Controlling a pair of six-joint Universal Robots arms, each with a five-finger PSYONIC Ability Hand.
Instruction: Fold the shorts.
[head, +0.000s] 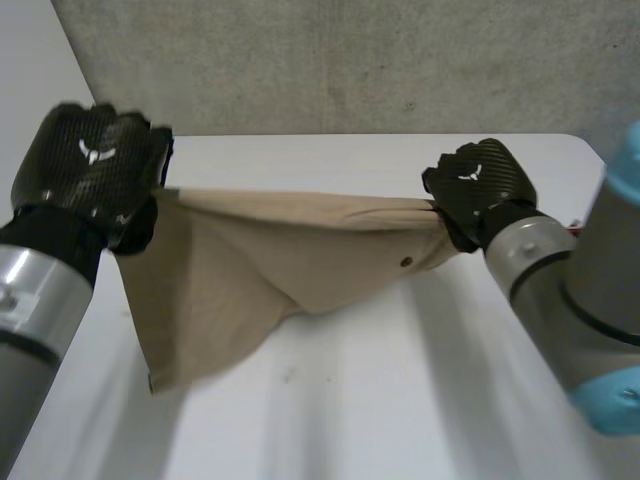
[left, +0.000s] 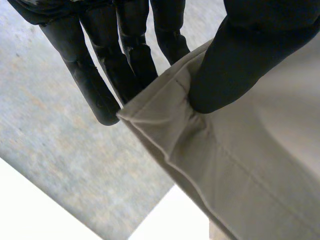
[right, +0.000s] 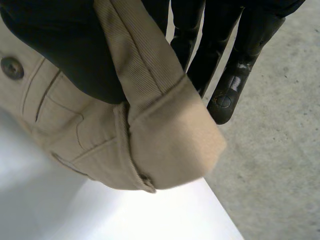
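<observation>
The tan shorts (head: 250, 265) hang stretched between both hands above the white surface (head: 400, 400). Their top edge runs taut from hand to hand, and the lower part sags in a loose fold whose bottom corner hangs clear of the surface.

The left hand (head: 90, 165) grips the shorts at their left upper corner. In its wrist view the thumb (left: 225, 65) presses a hemmed edge of the cloth (left: 240, 165) against the fingers (left: 95, 90), which reach straight down behind it.

The right hand (head: 480, 185) holds the opposite corner of the shorts, bunched at what seems to be the waistband. There the thumb (right: 65, 50) pins the thick folded band (right: 165, 145) against the fingers (right: 230, 85). A dark button (right: 11, 67) sits on the shorts just beside that thumb.

A grey wall (head: 350, 60) stands behind the shorts.
</observation>
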